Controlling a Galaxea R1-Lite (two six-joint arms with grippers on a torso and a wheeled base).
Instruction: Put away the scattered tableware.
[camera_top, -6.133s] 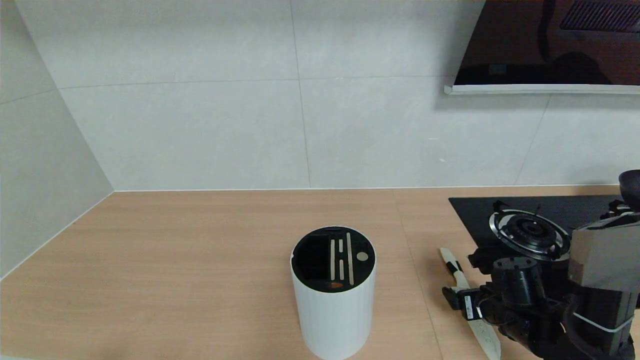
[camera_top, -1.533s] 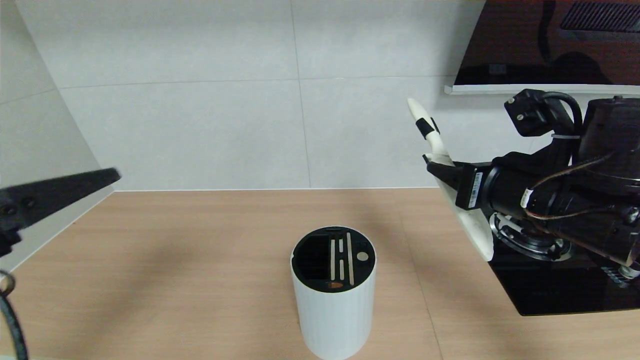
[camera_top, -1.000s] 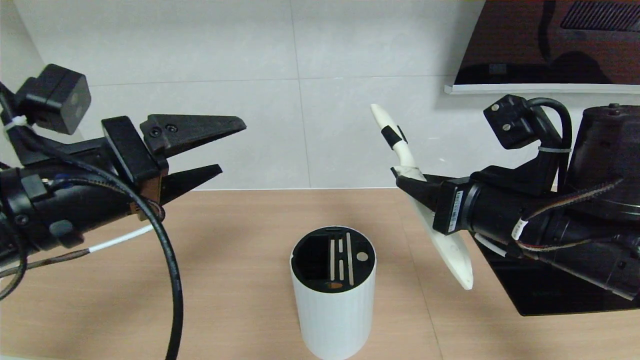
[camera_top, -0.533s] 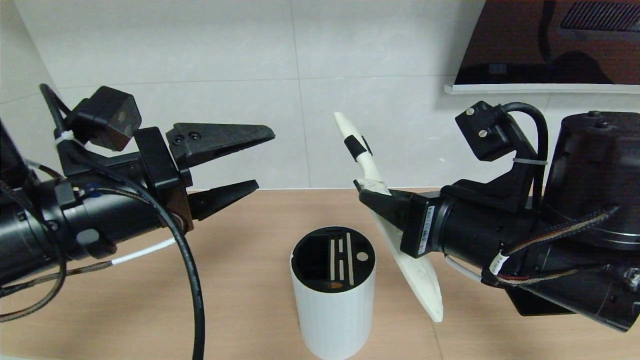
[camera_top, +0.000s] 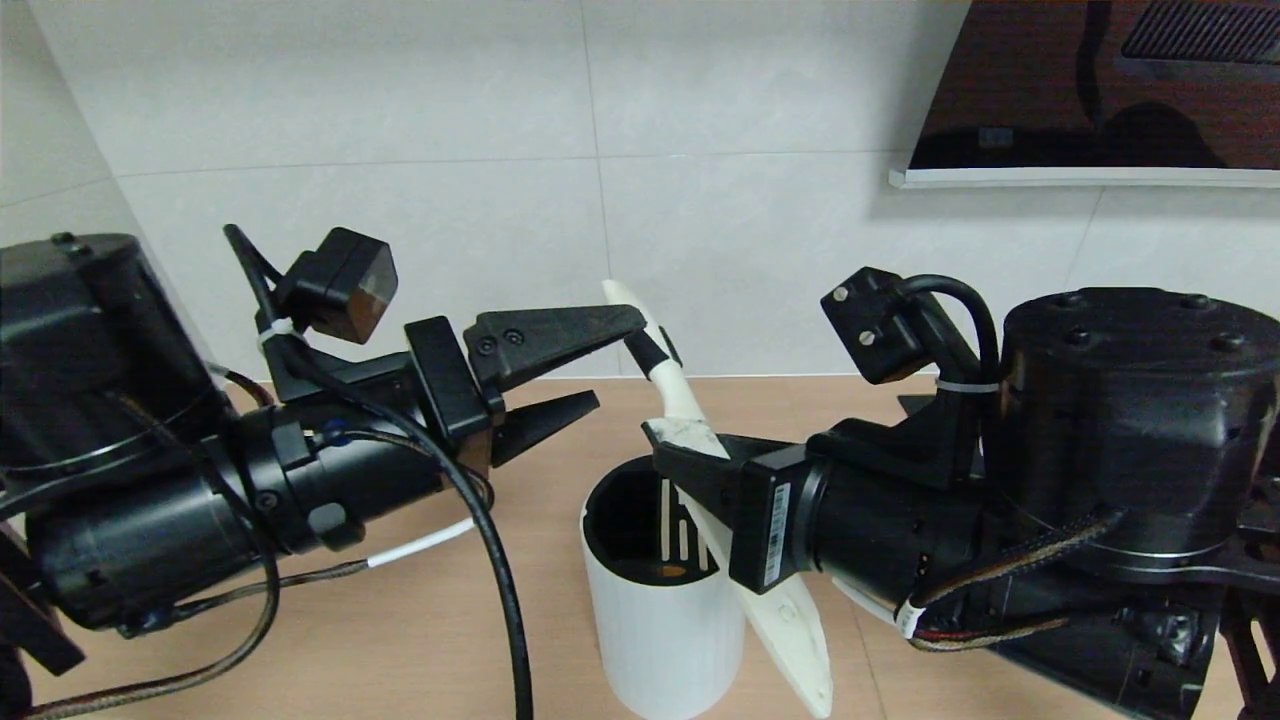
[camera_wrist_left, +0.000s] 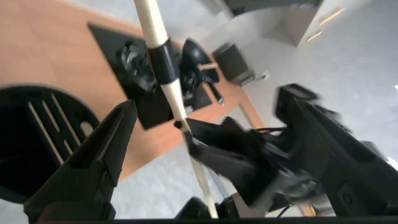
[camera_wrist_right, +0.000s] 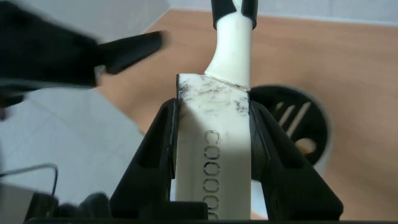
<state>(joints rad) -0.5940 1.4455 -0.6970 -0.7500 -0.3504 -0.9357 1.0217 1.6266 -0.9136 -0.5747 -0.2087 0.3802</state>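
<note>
A white knife with a black band on its handle hangs tilted, blade down, in my right gripper, which is shut on the blade's upper end. The blade crosses in front of the white cylindrical holder with its black slotted top. In the right wrist view the knife sits pinched between the fingers, with the holder below. My left gripper is open at the knife's handle. In the left wrist view the handle stands between the open fingers.
The wooden counter runs to a tiled wall. A black gas stove lies to the right, mostly behind my right arm. A dark range hood hangs at the upper right.
My right gripper lifted the knife from the counter and carried it left over the holder. My left arm came in from the left, open, and closed in on the handle.
</note>
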